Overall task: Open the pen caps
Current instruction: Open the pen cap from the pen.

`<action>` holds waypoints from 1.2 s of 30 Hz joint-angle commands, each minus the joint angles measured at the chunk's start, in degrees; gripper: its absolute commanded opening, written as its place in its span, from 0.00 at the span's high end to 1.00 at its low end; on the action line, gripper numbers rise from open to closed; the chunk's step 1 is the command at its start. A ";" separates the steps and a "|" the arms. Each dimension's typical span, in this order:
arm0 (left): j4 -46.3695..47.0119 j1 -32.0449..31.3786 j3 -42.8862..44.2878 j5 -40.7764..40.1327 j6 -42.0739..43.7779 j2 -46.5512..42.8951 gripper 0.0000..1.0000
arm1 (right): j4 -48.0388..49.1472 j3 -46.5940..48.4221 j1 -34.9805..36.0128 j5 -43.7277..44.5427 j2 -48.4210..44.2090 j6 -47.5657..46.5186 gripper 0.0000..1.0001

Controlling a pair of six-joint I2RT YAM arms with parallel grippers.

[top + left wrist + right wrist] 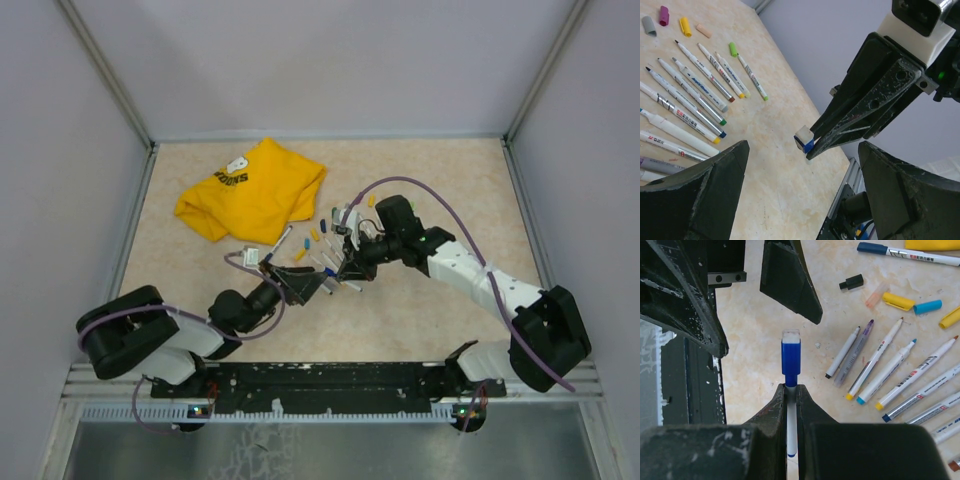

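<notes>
Our right hand (pixel 791 392) is clamped on the white barrel of a pen (pixel 791 430). The blue cap (pixel 790 360) is on the pen's end and pokes out just past the fingertips. The right wrist camera shows this plainly: the cap is blue with a pale, clear tip, and it points straight away from the lens.

Our left hand (pixel 802 145) is open. From its own wrist camera we see its two dark fingers spread wide at the bottom corners. The capped end hangs between them and touches neither. That view shows only the pale tip and a sliver of blue, and the barrel is hidden inside the right hand's fingers.

Beyond the hands, uncapped pens (pixel 690 95) lie side by side on the worktop (pixel 420 180). Their coloured ends are yellow, green, blue and brown. Loose caps (pixel 685 26) lie past them: grey, purple, yellow, peach and green in the left wrist view; black, pink, yellow and light blue in the right wrist view.

Only the overhead camera takes in the whole scene. There the two hands meet tip to tip near the middle of the worktop, with the pens scattered just behind them. A crumpled yellow T-shirt (pixel 250 190) lies farther back to the left. From that height we can make out the cap itself only as a small blue patch.
</notes>
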 commanded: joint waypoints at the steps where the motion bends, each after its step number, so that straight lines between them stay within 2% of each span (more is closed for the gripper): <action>1: 0.46 -1.35 2.78 -6.57 -2.66 1.72 0.07 | 2.86 0.34 -0.58 -1.89 -1.26 0.44 1.00; 8: -0.22 -2.08 7.04 -6.89 -4.85 6.50 0.22 | 3.14 0.21 -0.58 -1.82 -1.40 0.51 1.00; 17: -1.05 -3.18 9.84 -5.87 -6.17 9.61 0.56 | 3.56 -0.05 -0.58 -1.13 -1.30 0.82 1.00; 23: -0.79 -3.26 9.87 -5.55 -5.44 9.20 0.93 | 3.67 -0.07 -0.58 -1.21 -1.37 0.86 1.00; 25: 0.21 -3.29 9.16 -6.62 -4.29 8.45 1.00 | 3.55 -0.06 -0.58 -1.50 -1.37 0.82 1.00; 26: 0.87 -3.27 8.70 -7.16 -3.72 7.95 1.00 | 3.52 -0.06 -0.58 -1.62 -1.37 0.84 0.93; 28: 2.06 -3.27 7.62 -8.12 -2.80 6.71 1.00 | 3.79 -0.30 -0.56 -1.61 -1.33 0.91 0.72; 30: 2.12 -3.26 7.08 -8.45 -1.83 5.34 1.00 | 3.89 -0.54 -0.58 -1.36 -1.09 0.93 0.60; 32: 2.23 -3.26 6.91 -8.23 -1.29 4.37 1.00 | 3.81 -0.53 -0.58 -0.91 -0.31 0.91 0.56; 36: 3.25 -3.26 7.11 -7.06 -0.75 3.91 1.00 | 3.14 -0.16 -0.50 -1.30 0.72 0.61 0.57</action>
